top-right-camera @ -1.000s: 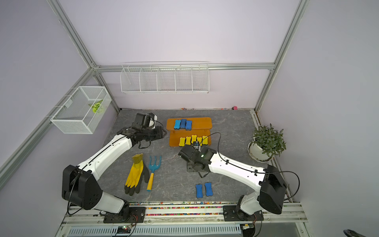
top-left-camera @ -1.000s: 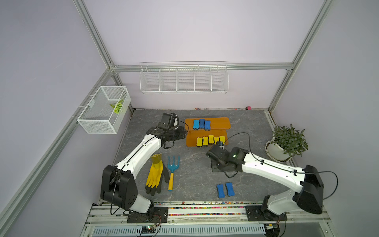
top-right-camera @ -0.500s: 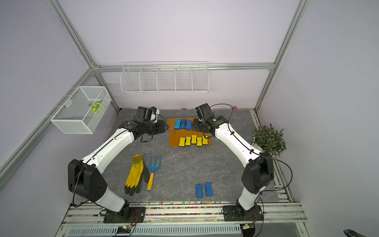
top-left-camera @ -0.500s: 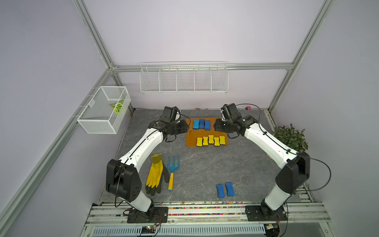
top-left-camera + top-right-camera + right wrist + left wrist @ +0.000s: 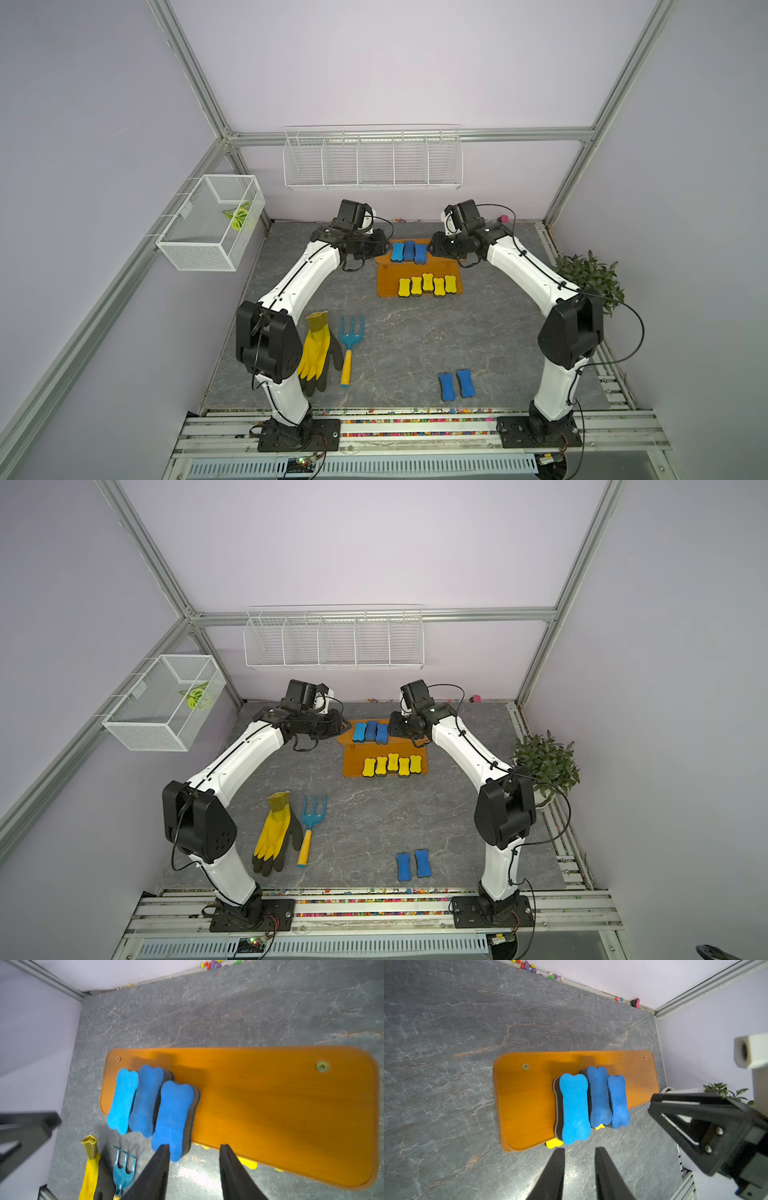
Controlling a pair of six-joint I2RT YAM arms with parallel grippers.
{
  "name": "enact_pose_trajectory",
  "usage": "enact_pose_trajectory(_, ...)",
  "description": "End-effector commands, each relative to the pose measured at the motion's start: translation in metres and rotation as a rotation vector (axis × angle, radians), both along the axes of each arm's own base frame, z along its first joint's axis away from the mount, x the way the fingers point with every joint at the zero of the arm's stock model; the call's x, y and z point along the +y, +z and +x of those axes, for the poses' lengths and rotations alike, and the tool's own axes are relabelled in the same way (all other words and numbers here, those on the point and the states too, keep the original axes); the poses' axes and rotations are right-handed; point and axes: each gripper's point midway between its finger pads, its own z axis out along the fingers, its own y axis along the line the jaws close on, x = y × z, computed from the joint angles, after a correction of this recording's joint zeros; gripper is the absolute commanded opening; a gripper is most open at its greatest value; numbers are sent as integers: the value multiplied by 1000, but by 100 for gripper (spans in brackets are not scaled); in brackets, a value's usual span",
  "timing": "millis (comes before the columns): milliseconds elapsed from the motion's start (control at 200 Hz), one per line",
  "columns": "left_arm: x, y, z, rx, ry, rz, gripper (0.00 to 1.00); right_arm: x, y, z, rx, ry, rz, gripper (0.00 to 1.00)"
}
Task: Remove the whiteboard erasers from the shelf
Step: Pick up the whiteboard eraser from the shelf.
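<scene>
Beside the shelf [image 5: 386, 283], left gripper [image 5: 579, 1149] and right gripper [image 5: 194, 1145], jaws apart; glove [image 5: 316, 353] and rake [image 5: 351, 333] well away.

Orange shelf [image 5: 387, 283]: three blue erasers [image 5: 409, 251] above, five yellow erasers [image 5: 427, 282] below; blue pair [image 5: 446, 386] off it.

Eight erasers [image 5: 427, 283] on shelf [image 5: 386, 284], two before it

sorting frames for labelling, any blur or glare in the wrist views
Right wrist view: the shelf edge is smeared, glare on the mat between the fingers. Left wrist view: erasers sharp, only faint sheen on the mat.
</scene>
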Motion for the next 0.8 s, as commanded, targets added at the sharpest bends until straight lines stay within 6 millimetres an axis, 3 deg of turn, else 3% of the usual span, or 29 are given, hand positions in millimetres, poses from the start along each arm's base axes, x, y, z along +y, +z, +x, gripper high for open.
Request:
enact_pose_trajectory(0, -7, -6, 4, 22, -39, 17, 30, -4, 15, -6, -42, 25, 39, 46)
enact_pose_trajectory(450, -14, -40, 17, 95, -52, 59, 32, -16, 16, -15, -51, 17, 73, 46)
enact_pose_trajectory(795, -17, -46, 21, 107, -55, 51, 32, -14, 11, -15, -37, 21, 83, 45)
